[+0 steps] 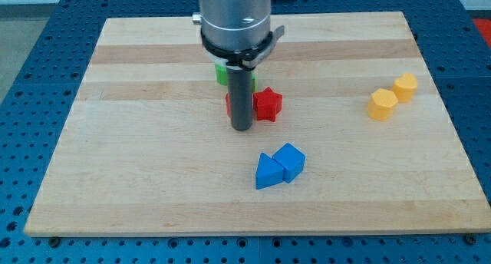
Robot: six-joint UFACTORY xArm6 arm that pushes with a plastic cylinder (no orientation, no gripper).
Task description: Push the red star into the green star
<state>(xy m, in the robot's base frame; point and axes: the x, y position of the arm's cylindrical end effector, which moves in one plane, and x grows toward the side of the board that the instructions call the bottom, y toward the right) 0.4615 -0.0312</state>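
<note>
Arm enters from the far edge of the scene, at centre. Only its last section shows: a broad grey cylindrical housing (234, 14), cut off by the frame above. A dark clamp ring (239, 49) closes the housing's lower end, with small lugs projecting to left and right.

From the clamp a straight dark rod (241, 91) hangs vertical, no visible tilt. Rod is plain and far narrower than the housing.

My tip (242, 129) sits at board level, slightly left of scene centre and roughly mid-depth between far and near edges. The end face looks flat and round. Contact with the surface cannot be confirmed.
</note>
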